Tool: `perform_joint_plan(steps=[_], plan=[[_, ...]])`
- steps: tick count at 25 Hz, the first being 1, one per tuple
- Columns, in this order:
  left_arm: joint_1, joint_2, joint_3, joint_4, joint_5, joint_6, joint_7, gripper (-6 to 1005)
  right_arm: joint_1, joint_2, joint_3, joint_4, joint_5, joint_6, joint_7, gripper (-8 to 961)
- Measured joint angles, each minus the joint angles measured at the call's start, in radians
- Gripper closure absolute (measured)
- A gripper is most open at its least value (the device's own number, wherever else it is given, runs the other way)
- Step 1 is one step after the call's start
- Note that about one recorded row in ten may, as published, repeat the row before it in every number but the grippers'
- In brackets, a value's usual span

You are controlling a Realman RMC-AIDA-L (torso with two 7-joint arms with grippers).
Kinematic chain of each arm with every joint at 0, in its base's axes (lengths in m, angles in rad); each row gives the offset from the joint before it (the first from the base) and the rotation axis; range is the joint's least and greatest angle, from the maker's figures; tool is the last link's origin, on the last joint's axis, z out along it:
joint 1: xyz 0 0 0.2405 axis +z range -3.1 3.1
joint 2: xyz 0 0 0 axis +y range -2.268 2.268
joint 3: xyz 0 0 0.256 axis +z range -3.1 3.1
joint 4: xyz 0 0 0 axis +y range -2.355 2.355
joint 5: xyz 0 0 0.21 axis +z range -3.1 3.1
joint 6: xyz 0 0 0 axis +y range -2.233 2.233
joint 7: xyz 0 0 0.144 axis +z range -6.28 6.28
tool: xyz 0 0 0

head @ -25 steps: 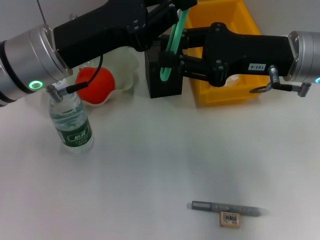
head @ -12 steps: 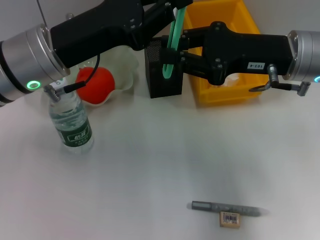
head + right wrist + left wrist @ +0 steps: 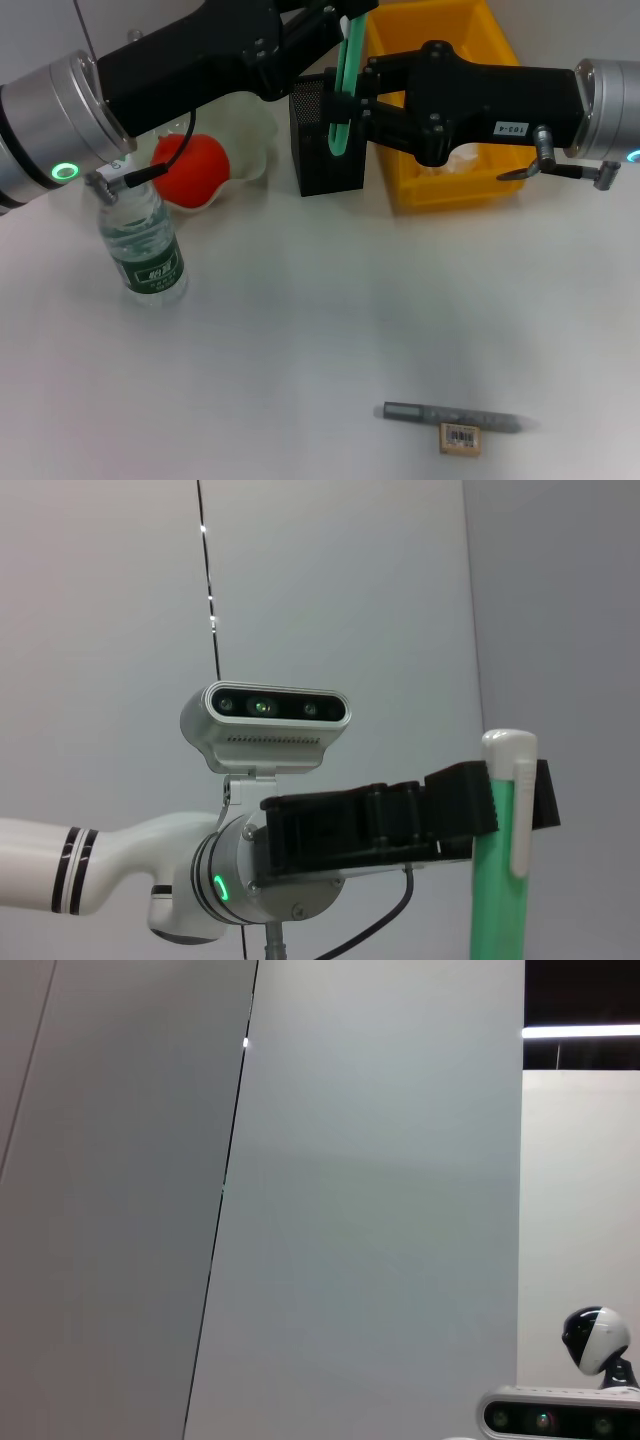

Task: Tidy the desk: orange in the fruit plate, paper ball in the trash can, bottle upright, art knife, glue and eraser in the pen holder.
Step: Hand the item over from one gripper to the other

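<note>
The left arm reaches in from the near left, extended across the back of the desk, and its left gripper point(image 3: 352, 12) is clamped on the upper end of the green art knife point(image 3: 343, 95). The knife hangs nearly upright, its lower end in the air above the black mesh pen holder point(image 3: 328, 150). In the right wrist view the same knife point(image 3: 505, 850) shows with a white cap and clip, pinched between the left gripper's black fingers point(image 3: 455, 802).

The right arm comes in from the right, held level over the yellow trash can point(image 3: 450, 110), and the right gripper point(image 3: 366, 100) is at the knife, below the left gripper. Whether its fingers are apart or together cannot be told.

The orange point(image 3: 190, 170) lies in the white fruit plate point(image 3: 250, 135), left of the pen holder. The bottle point(image 3: 140, 245) stands upright at the near left. The grey glue stick point(image 3: 455, 415) lies flat near the front edge, with the eraser point(image 3: 460, 439) touching its near side.

The left wrist view shows wall panels and, at the lower right, the right arm's wrist camera.
</note>
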Motion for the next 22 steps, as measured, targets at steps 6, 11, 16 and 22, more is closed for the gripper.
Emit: perform_joint_plan(steps=[6,11,16,22], plan=[[0.001,0.001,-0.007,-0.006,0.0,-0.001,0.006,779,0.001,0.0,0.0,0.0,-0.001,0.001,0.0,761],[0.001,0.002,-0.014,-0.013,0.0,-0.001,0.007,778,0.001,0.0,0.0,0.0,-0.004,0.001,0.001,761],[-0.001,0.002,-0.016,-0.027,0.0,-0.004,0.007,778,0.002,0.0,-0.002,0.0,-0.004,-0.001,0.001,762],[-0.001,0.002,-0.016,-0.032,0.0,-0.005,0.007,739,0.002,0.0,-0.002,0.005,-0.003,-0.003,0.002,762]])
